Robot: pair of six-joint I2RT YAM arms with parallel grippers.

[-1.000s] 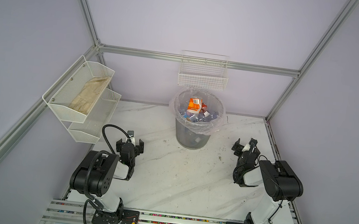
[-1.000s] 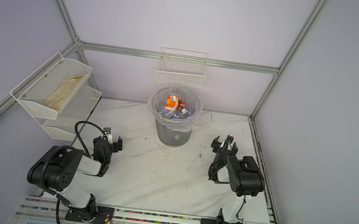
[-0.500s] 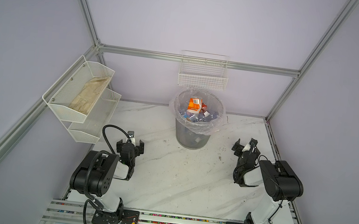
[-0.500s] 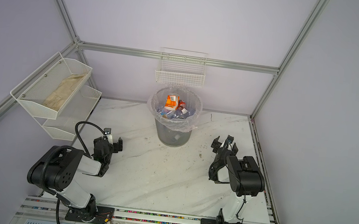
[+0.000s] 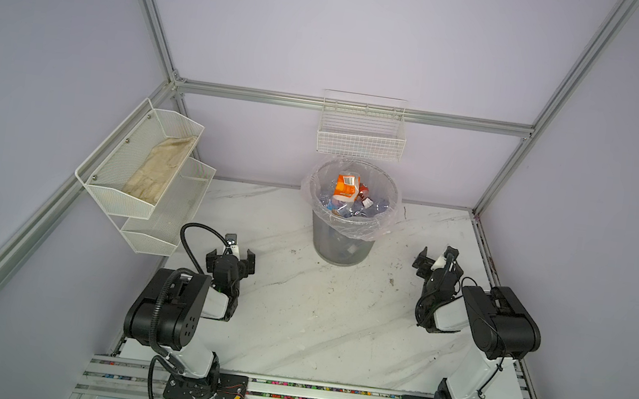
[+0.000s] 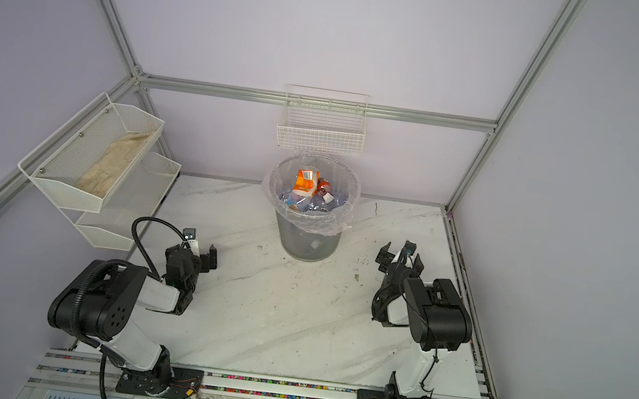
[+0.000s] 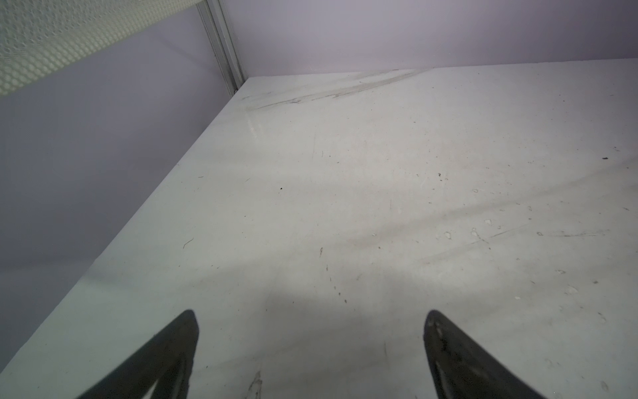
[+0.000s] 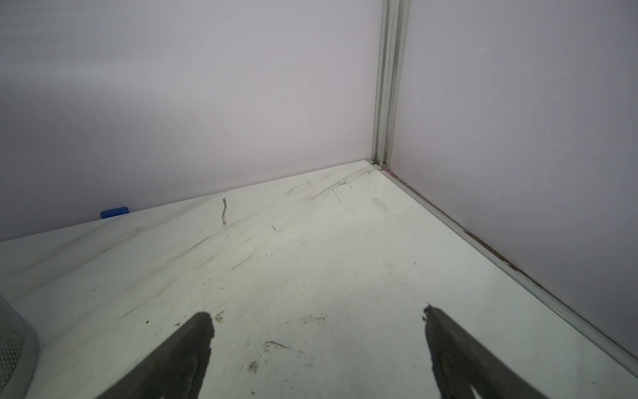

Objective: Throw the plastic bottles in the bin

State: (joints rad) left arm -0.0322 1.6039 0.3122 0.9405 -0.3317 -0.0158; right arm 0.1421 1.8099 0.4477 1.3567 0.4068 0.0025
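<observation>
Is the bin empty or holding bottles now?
Nearly full: plastic bottles pile close to the rim of the bin in both top views.

From high above the front edge we look steeply down in both top views on the same whole tabletop (image 5: 313, 325). Our wrist cameras sit low over it, facing past the left tool (image 7: 310, 314) to the back-left corner, past the right tool (image 8: 316, 314) to the back-right.

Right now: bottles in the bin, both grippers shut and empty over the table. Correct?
Not shut: the wrist views show the left gripper and right gripper open. The rest holds: bottles in the bin, both grippers empty over the table.
</observation>
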